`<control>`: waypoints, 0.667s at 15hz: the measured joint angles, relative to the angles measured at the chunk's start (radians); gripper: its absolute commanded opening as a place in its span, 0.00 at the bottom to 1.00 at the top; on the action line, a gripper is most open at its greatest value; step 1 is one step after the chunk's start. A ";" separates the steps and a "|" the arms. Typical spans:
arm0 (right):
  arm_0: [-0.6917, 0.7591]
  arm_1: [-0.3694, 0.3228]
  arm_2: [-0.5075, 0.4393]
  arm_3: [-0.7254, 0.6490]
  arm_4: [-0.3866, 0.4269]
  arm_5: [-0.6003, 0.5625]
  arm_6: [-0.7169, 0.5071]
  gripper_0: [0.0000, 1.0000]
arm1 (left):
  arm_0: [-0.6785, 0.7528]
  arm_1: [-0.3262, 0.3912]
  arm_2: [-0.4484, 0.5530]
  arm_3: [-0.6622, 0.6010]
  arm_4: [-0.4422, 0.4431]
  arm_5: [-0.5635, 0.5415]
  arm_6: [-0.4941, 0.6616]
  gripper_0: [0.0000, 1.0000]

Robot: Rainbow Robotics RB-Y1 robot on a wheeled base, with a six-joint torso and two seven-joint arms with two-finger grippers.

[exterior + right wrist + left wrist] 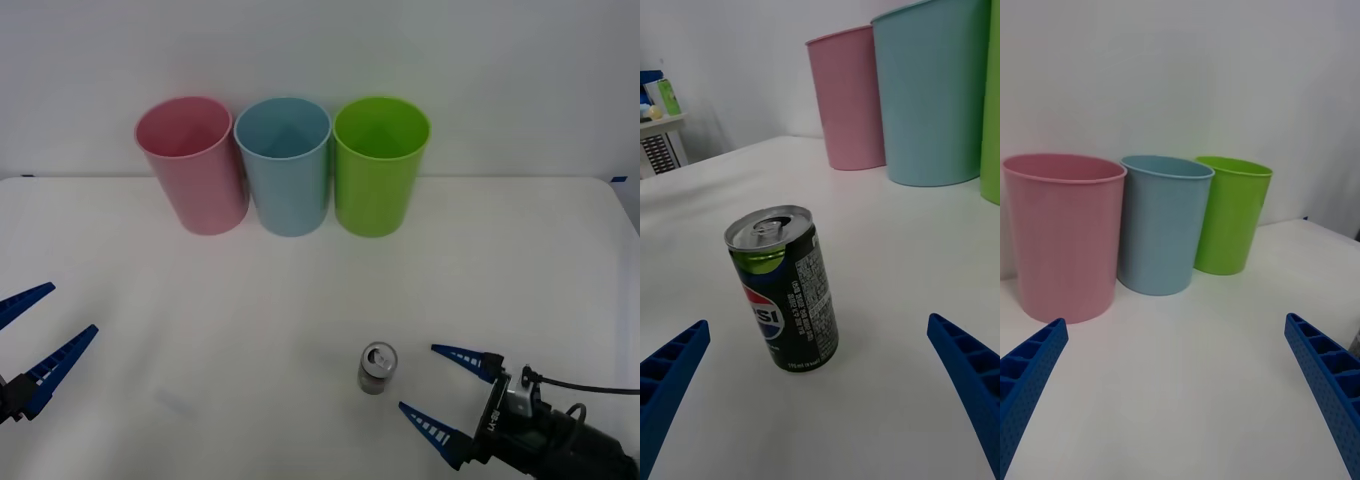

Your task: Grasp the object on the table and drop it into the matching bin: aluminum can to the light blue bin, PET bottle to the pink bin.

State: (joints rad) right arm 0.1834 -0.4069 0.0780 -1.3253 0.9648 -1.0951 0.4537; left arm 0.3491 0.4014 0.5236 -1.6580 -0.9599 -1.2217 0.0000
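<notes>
Lower right of your front view, the right gripper [448, 392] sits low with its jaws spread wide, just beside the aluminum can [377, 367], which stands upright on the desk [300, 300], untouched. At the lower left edge your left gripper [40, 335] waits, jaws wide too. Along the far edge stand the pink bin [192, 165], light blue bin [284, 165] and lime green bin [380, 165]
</notes>
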 measured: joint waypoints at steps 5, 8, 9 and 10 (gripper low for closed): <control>-0.035 0.012 0.073 0.000 0.000 0.064 0.022 1.00 | 0.000 0.000 0.000 0.000 0.000 0.000 0.000 1.00; -0.053 0.022 0.113 0.000 0.000 0.106 0.033 1.00 | 0.000 0.000 0.000 0.000 0.000 0.000 0.000 1.00; -0.058 0.026 0.124 0.000 0.000 0.120 0.035 1.00 | 0.000 0.000 0.000 0.000 0.000 0.000 0.000 1.00; -0.064 0.030 0.136 0.000 0.000 0.139 0.039 1.00 | 0.000 0.000 0.000 0.000 0.000 0.000 0.000 1.00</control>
State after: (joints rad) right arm 0.1195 -0.3767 0.2139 -1.3253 0.9648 -0.9559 0.4931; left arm 0.3491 0.4014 0.5236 -1.6580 -0.9599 -1.2217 0.0000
